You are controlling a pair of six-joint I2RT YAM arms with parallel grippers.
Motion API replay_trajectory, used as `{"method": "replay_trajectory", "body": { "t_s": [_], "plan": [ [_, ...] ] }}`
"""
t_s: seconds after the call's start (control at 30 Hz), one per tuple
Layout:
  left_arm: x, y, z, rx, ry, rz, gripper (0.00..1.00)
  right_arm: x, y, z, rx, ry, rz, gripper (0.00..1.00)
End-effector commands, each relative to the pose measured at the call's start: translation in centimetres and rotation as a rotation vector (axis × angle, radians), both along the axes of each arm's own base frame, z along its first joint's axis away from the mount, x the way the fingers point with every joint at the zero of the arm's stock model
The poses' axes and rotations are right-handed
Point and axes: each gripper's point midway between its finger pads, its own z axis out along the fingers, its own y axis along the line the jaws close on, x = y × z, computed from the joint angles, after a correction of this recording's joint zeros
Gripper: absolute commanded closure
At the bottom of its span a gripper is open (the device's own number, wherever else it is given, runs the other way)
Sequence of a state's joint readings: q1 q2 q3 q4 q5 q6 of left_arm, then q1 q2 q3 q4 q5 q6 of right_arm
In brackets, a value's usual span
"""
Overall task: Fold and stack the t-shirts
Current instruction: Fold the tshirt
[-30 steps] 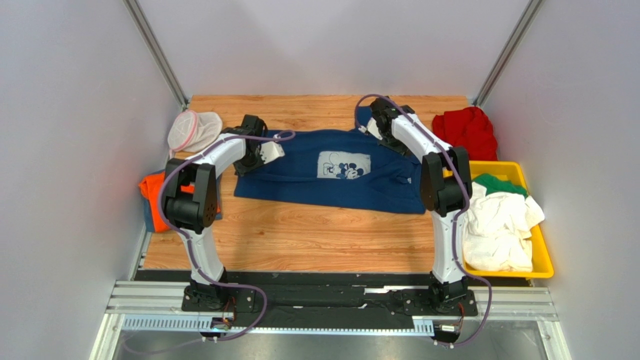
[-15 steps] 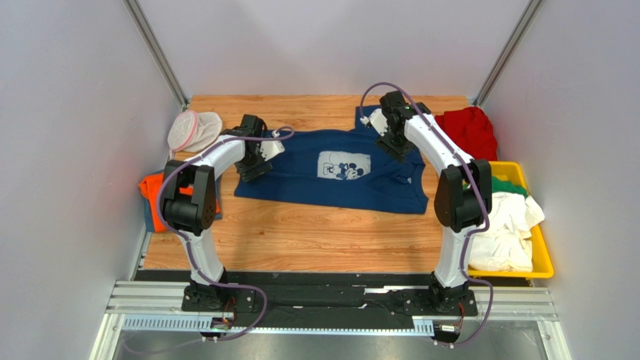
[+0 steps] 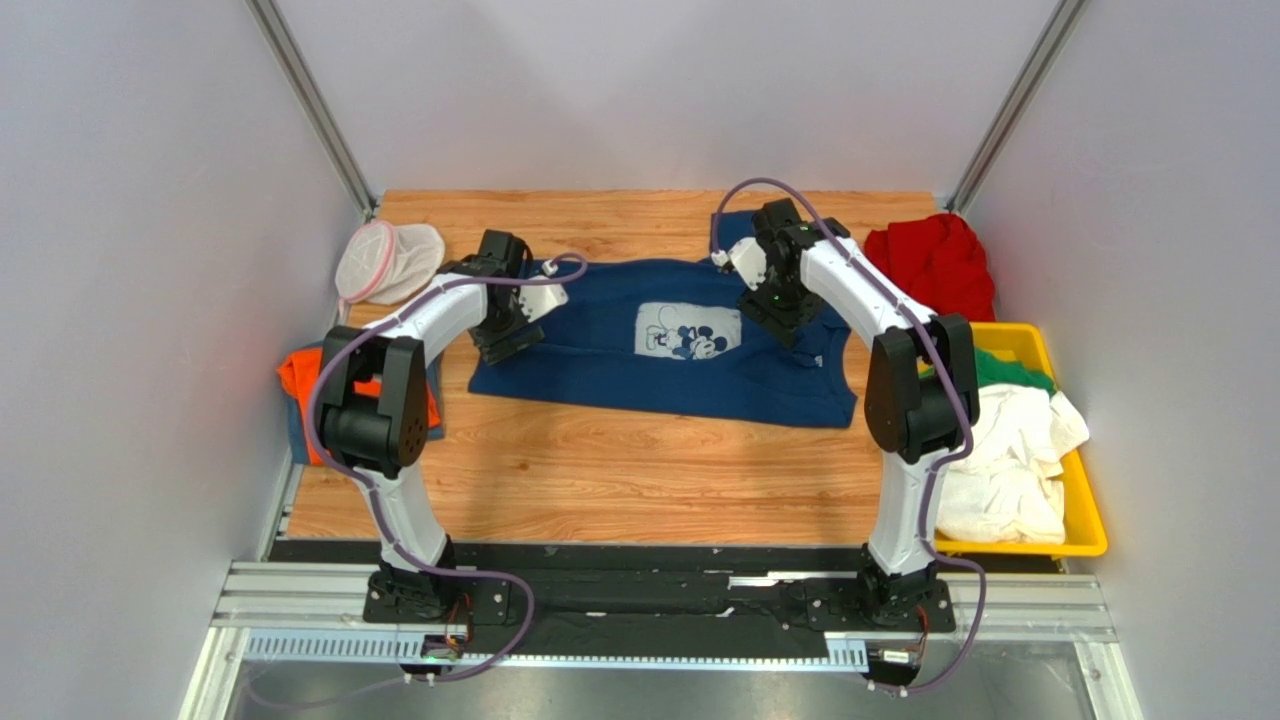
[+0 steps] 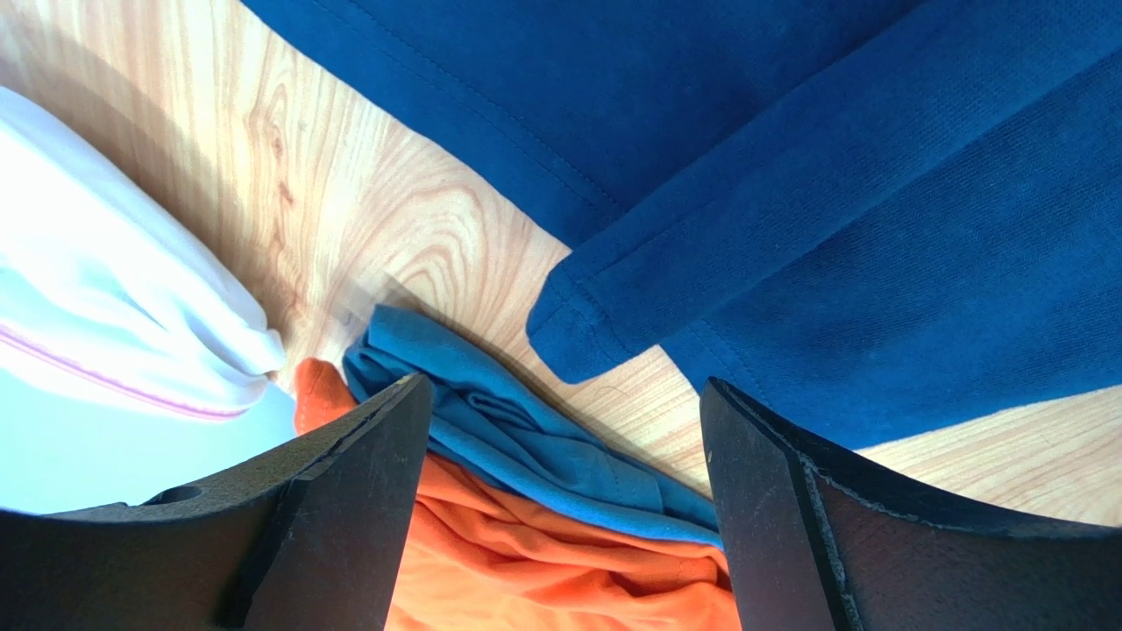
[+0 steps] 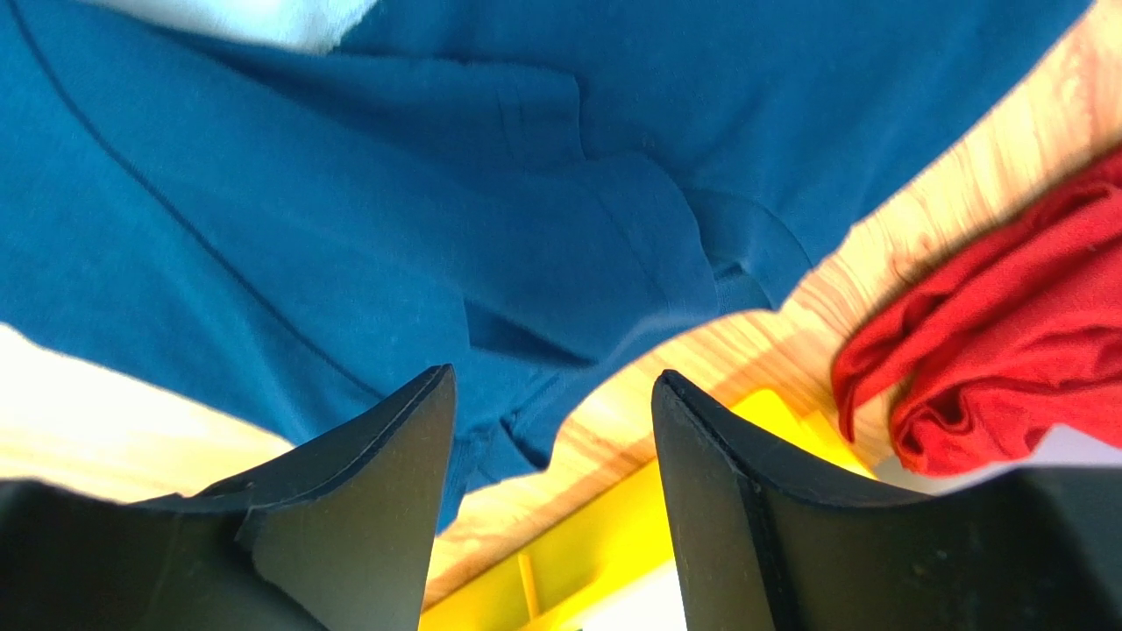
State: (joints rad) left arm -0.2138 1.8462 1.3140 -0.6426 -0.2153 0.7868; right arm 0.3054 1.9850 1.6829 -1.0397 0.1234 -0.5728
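A navy t-shirt (image 3: 661, 360) with a pale Mickey print (image 3: 688, 330) lies spread flat on the wooden table (image 3: 601, 480). My left gripper (image 3: 508, 333) hovers open just above its bottom hem, holding nothing. My right gripper (image 3: 784, 312) stands open over the shirt's right shoulder, also holding nothing. In the left wrist view the left gripper (image 4: 566, 434) frames an orange t-shirt (image 4: 527, 565) under a teal-blue cloth (image 4: 527, 421). The right gripper (image 5: 553, 408) looks past the navy cloth (image 5: 329, 197) toward a red t-shirt (image 5: 1001, 355).
A white mesh pouch (image 3: 385, 258) with a pink rim lies at the back left. The orange shirt (image 3: 308, 393) hangs at the table's left edge. The red shirt (image 3: 935, 258) sits back right. A yellow bin (image 3: 1089, 518) at the right holds white (image 3: 999, 458) and green (image 3: 999, 368) shirts.
Both grippers have opened and let go of the navy shirt, which now lies flat. The right gripper has shifted slightly toward the near side; the left has barely moved.
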Motion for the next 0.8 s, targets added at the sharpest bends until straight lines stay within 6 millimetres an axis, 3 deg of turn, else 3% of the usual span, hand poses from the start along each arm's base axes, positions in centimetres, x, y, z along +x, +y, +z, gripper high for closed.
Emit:
{"method": "replay_trajectory", "body": {
  "t_s": [0.0,0.37,0.77],
  "plan": [
    [0.6,-0.4,2.1,-0.028,-0.077,0.007,0.16,1.6,0.9,-1.0,0.023,-0.027,-0.002,0.39],
    [0.4,-0.1,1.6,-0.011,-0.074,0.006,0.16,4.9,1.6,-4.1,0.003,-0.032,0.005,0.39],
    [0.0,0.0,1.3,-0.002,-0.067,0.0,0.16,6.7,1.3,-3.9,-0.034,-0.08,0.008,0.39]
  ]
}}
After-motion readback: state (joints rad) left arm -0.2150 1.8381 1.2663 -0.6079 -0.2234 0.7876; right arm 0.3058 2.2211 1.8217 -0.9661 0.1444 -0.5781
